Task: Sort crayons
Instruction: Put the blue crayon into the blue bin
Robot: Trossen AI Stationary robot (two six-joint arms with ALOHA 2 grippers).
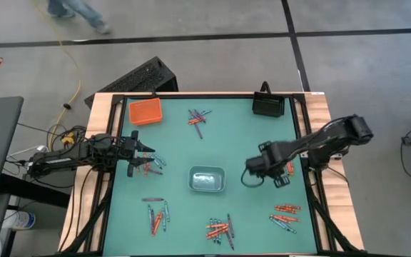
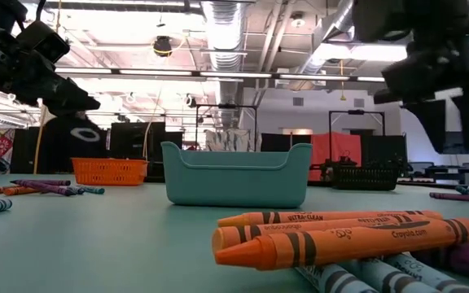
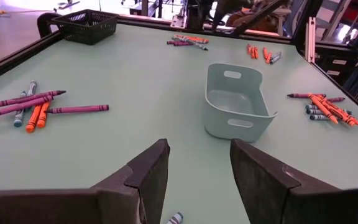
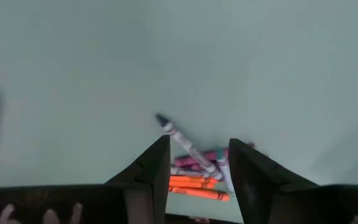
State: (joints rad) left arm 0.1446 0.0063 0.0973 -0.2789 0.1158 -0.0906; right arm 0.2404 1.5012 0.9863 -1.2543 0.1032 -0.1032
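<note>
- Both arms are dark, near-black, built of chunky jointed segments.
- The left arm (image 1: pixel 84 152) looks slimmer and more skeletal, with black cables running along it and off past the counter's edge.
- The right arm (image 1: pixel 320 143) has bulkier, rounded housings (the outermost joint is the fattest), and a black cable loops below its wrist.
- The left hand (image 3: pixel 197 180) has two broad, flat, matte dark-grey fingers (image 3: pixel 148 174) with tapered, wedge-like tips.
- The right hand (image 4: pixel 197 168) looks the same: two dark wedge-shaped fingers (image 4: pixel 151 168) rising from a wide black base, with faint pale marks on that base.
</note>
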